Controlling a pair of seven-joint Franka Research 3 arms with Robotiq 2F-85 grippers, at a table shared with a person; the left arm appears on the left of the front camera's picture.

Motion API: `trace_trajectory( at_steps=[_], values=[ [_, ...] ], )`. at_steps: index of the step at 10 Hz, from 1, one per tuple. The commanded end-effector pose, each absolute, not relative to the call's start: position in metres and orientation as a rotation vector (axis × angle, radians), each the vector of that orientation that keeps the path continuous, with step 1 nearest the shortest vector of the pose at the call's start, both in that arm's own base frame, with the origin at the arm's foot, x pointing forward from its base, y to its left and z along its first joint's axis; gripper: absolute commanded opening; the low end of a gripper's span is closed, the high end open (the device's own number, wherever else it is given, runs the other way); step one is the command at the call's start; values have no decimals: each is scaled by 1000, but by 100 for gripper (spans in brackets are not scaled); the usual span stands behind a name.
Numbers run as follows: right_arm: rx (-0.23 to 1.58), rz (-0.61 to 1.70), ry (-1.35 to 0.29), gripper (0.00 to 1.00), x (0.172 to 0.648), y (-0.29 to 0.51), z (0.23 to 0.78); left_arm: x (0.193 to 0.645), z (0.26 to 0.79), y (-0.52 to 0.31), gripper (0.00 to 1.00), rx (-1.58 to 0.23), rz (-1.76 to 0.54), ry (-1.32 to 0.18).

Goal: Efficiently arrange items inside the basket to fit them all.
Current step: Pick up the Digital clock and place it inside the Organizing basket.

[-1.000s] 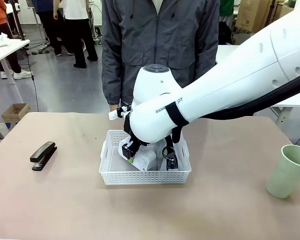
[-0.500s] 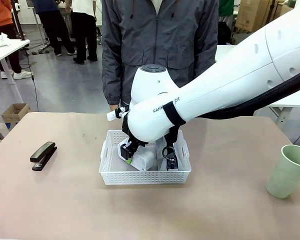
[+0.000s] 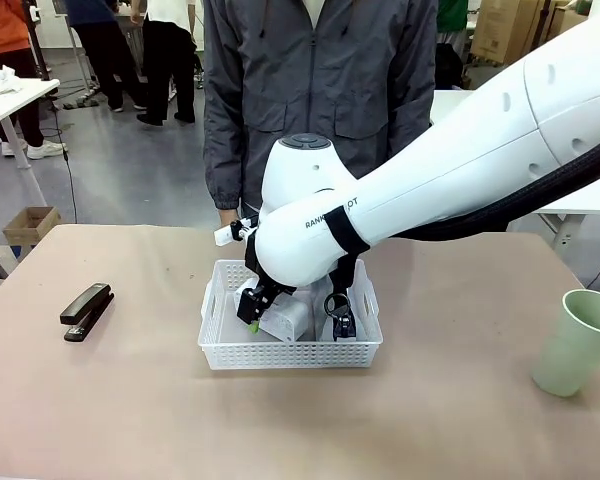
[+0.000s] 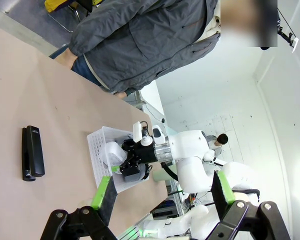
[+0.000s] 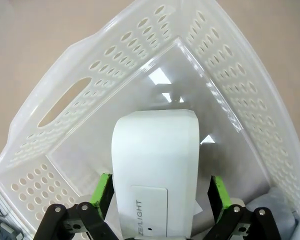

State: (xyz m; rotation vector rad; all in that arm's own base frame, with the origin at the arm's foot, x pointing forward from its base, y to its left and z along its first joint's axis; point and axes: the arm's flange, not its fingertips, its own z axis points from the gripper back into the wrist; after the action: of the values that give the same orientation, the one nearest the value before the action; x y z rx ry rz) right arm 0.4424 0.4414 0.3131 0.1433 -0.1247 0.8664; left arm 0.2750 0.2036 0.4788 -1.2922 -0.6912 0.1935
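Observation:
The white basket [image 3: 280,357] sits mid-table in front of the person. My right gripper [image 3: 254,312] reaches down into it, open around the small white box [image 3: 288,320]. In the right wrist view the green pads [image 5: 104,192] sit on both sides of the box [image 5: 157,160] without holding it, and the box lies in the basket. The grey pouch [image 3: 358,312] with its black strap [image 3: 338,318] lies in the basket's right end. The black stapler [image 3: 86,310] rests on the table at the left. The pale green cup [image 3: 578,343] stands upright at the right. My left gripper [image 4: 160,192] hangs open, high above the table.
A person in a grey jacket [image 3: 320,90] stands at the far edge, right behind the basket. My right arm's big white link [image 3: 430,180] spans the table's right half above the surface. Bare tabletop lies between stapler and basket and along the near edge.
My right gripper has opened inside the basket, letting go of the white box. Stapler, cup and basket have stayed put.

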Motion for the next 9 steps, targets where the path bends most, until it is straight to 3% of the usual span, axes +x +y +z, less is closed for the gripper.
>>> trace_trajectory(
  at_steps=[1, 5, 9],
  values=[
    [102, 885, -149, 100, 440, 433, 331, 276, 481, 203, 100, -1303, 182, -712],
    [149, 756, -265, 100, 408, 349, 408, 276, 481, 203, 100, -1303, 182, -712],
    [577, 315, -274, 100, 413, 150, 457, 276, 481, 203, 100, -1303, 182, -712]
  ],
)
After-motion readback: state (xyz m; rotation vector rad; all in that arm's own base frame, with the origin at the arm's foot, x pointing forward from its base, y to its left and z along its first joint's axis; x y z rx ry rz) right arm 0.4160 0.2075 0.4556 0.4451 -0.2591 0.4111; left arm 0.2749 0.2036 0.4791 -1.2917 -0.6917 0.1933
